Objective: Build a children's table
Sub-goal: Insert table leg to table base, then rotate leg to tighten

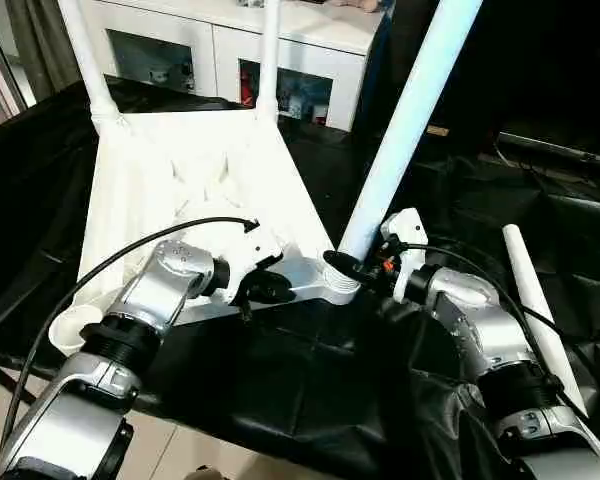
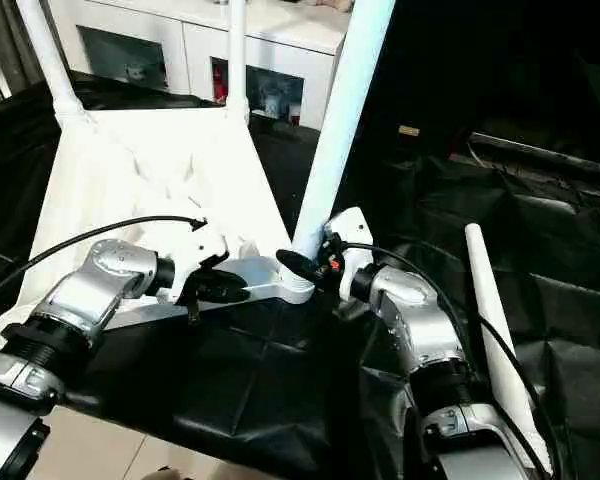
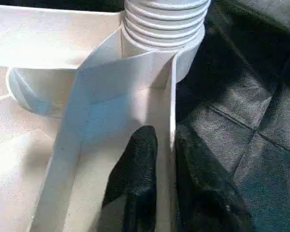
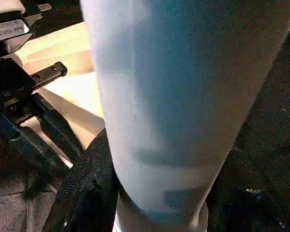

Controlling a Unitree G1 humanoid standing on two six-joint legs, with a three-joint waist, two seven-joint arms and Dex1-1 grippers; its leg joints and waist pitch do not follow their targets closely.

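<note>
The white children's table top [image 1: 180, 170] lies upside down on black cloth. Two legs [image 1: 85, 60] [image 1: 268, 60] stand in its far corners. A third leg [image 1: 410, 110] rises tilted from the near right corner socket [image 1: 340, 287]. My right gripper [image 1: 358, 268] is shut on this leg's base, and one black finger [image 4: 87, 183] shows beside it. My left gripper [image 1: 267, 288] sits at the near rim just left of that socket. Its fingers [image 3: 140, 164] straddle the thin rim wall [image 3: 172, 96], standing narrowly apart. A fourth leg [image 1: 540, 310] lies loose on the cloth at the right.
The near left corner socket [image 1: 75, 328] holds nothing. A white cabinet [image 1: 230, 40] with glass doors stands behind the table. The black cloth [image 1: 310, 380] covers the work surface up to its front edge, with pale floor below.
</note>
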